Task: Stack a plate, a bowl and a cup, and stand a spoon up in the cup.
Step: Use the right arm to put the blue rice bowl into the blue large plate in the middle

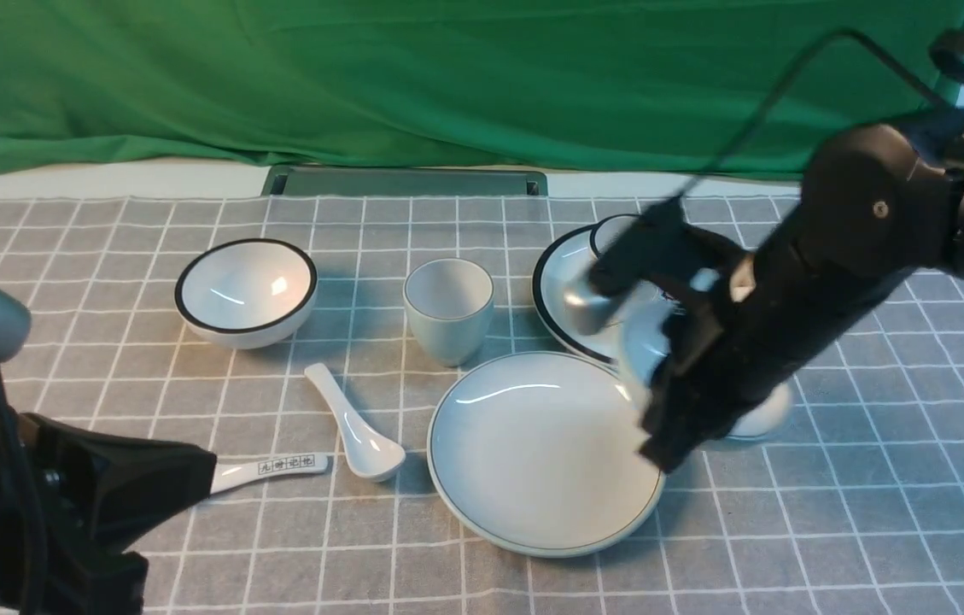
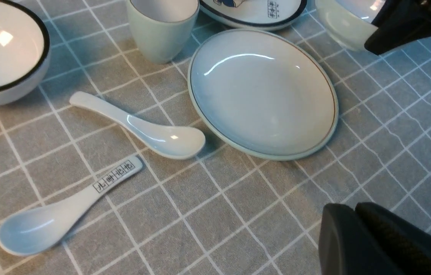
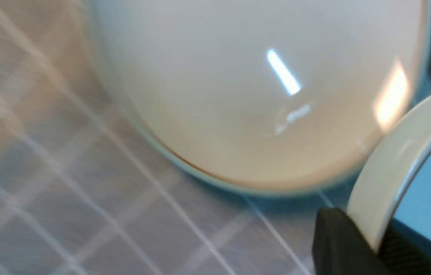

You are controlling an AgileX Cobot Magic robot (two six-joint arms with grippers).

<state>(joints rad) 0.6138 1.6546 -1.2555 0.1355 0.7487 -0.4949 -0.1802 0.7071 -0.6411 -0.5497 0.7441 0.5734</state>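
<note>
While R tool (image 3: 368, 233) grips bowl (image 3: 429, 183), cup (image 1: 447, 312) unseen there

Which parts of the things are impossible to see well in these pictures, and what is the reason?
- Bowl, right wrist view: far part cut off by the edge.
- Right gripper, front view: blurred.
- Black-rimmed cup, front view: partly behind the right arm.
- Lettered spoon, front view: scoop behind the left arm.

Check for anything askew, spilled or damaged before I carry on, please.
Only the bowl stands out: it looks tilted, with the right pincer gripping it by the rim, beside the plate. I see no spill or breakage, though the front view is blurred there.
</note>
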